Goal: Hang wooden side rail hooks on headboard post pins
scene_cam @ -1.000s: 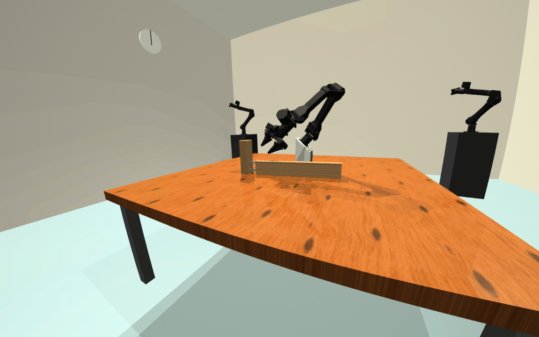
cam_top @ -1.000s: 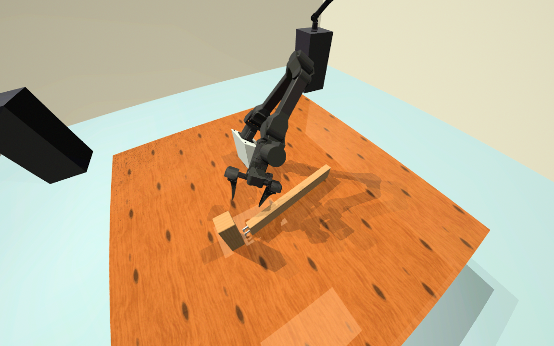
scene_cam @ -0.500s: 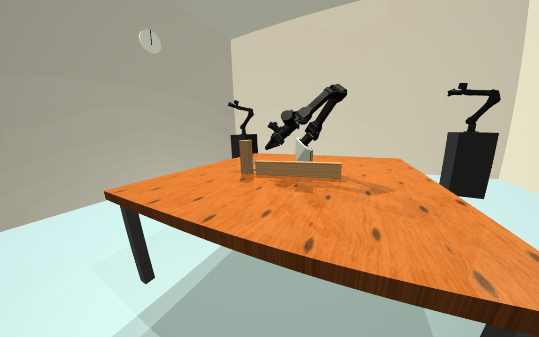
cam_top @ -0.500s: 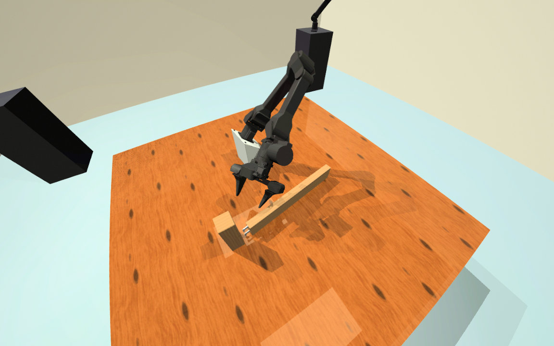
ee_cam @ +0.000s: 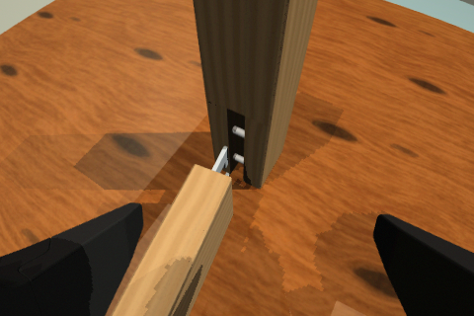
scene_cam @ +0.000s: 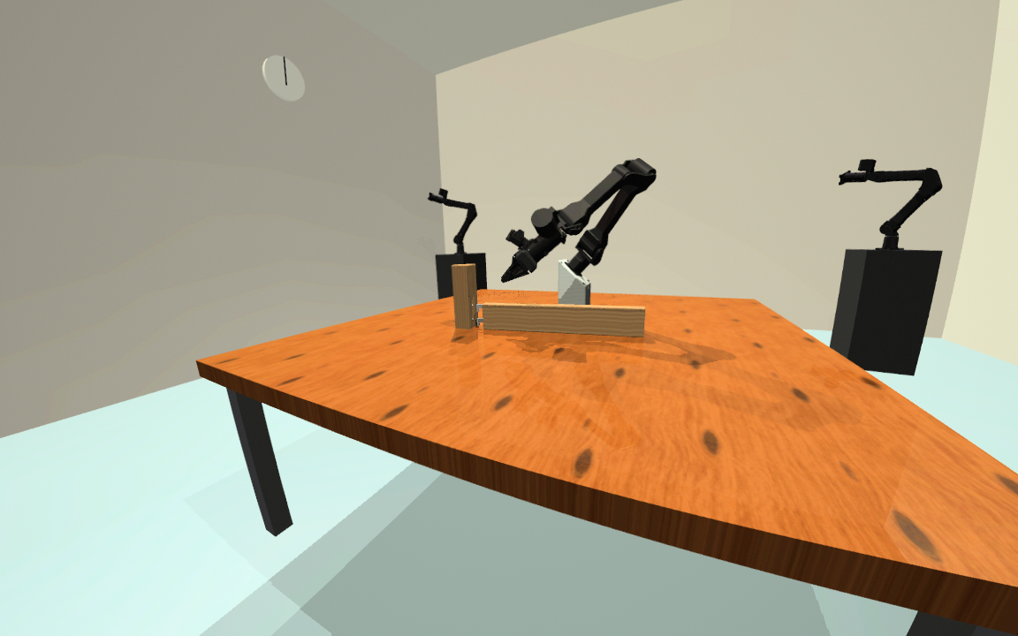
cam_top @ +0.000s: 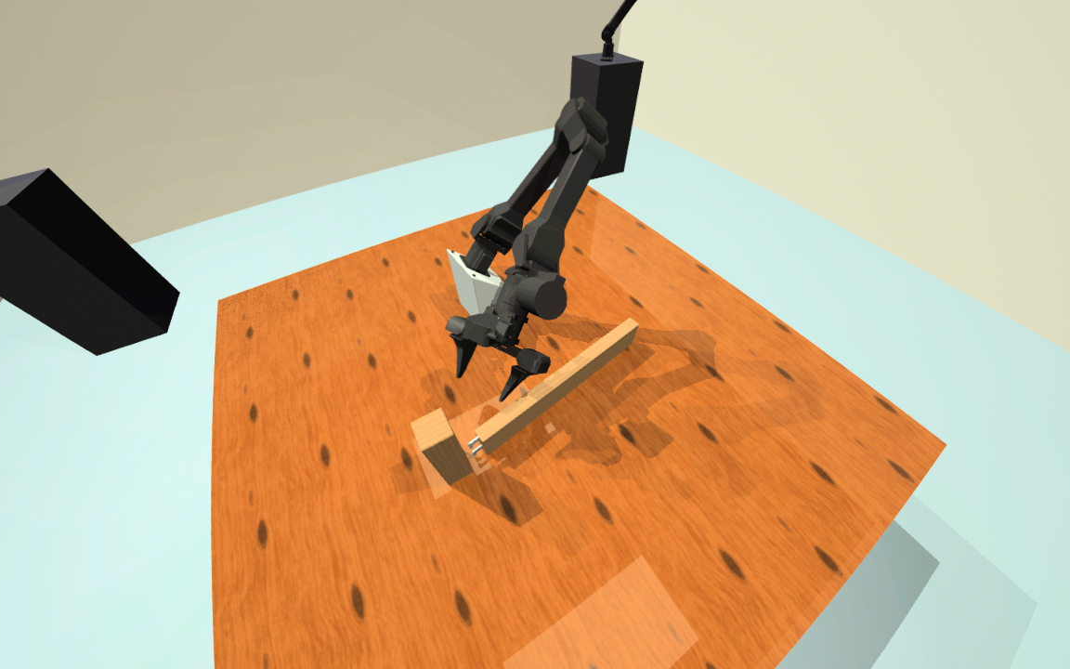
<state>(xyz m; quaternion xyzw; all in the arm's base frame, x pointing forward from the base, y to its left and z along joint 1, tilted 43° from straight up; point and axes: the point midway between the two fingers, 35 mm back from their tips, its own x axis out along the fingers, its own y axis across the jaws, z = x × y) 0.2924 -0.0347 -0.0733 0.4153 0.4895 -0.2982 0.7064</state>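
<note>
The wooden headboard post [cam_top: 434, 431] [scene_cam: 463, 297] [ee_cam: 242, 44] stands upright; its dark slot with two pins [ee_cam: 239, 131] shows in the wrist view. The wooden side rail [cam_top: 559, 386] [scene_cam: 564, 320] [ee_cam: 182, 222] lies along the table on its narrow edge, its near end close to the post. The steel hooks [cam_top: 476, 446] [scene_cam: 479, 308] [ee_cam: 220, 160] point at the slot's left edge in the wrist view, not seated on the pins; the lower hook is mostly hidden there. My gripper [cam_top: 480, 387] [scene_cam: 504, 280] [ee_cam: 260, 221] is open and empty, above the rail's height and short of the post.
The wood-grained table [cam_top: 339, 516] [scene_cam: 655, 411] [ee_cam: 84, 84] carries everything. My arm's white base mount [cam_top: 472, 286] [scene_cam: 573, 286] stands behind the rail. Two black pedestals [cam_top: 65, 257] [scene_cam: 888, 308] with other arms stand beyond the table.
</note>
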